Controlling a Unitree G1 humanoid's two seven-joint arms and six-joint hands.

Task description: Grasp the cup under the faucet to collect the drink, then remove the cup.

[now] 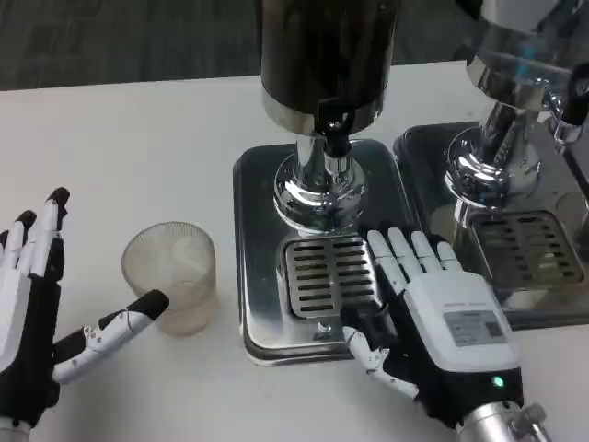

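A white table (138, 120) seen from above, with two drink dispensers along its far edge. The nearer dispenser (324, 55), dark and cylindrical, stands on a steel drip tray (262, 267) with a slotted grate (329, 274) under a black faucet (335, 129). A second dispenser (515, 83) with its own tray sits toward the far right corner of the table.

The cup (172, 276), translucent and frosted, stands upright on the bare table just left of the drip tray, not under the faucet. It looks empty, though the frosting makes this hard to confirm.

The left hand (32, 313) is at the near left edge of the table, open, fingers spread and pointing away, holding nothing. Its thumb tip touches or nearly touches the cup's near side.

The right hand (433, 322) lies palm down across the right part of the grate and tray, fingers extended and slightly apart, gripping nothing.

Risks from here: the cup appears light, so a push from the thumb alone could tip or slide it before the fingers close around it. The tray's raised rim could catch the cup's base if it is dragged rather than lifted. The right hand occupies part of the grate and may crowd the cup's landing spot beneath the faucet.
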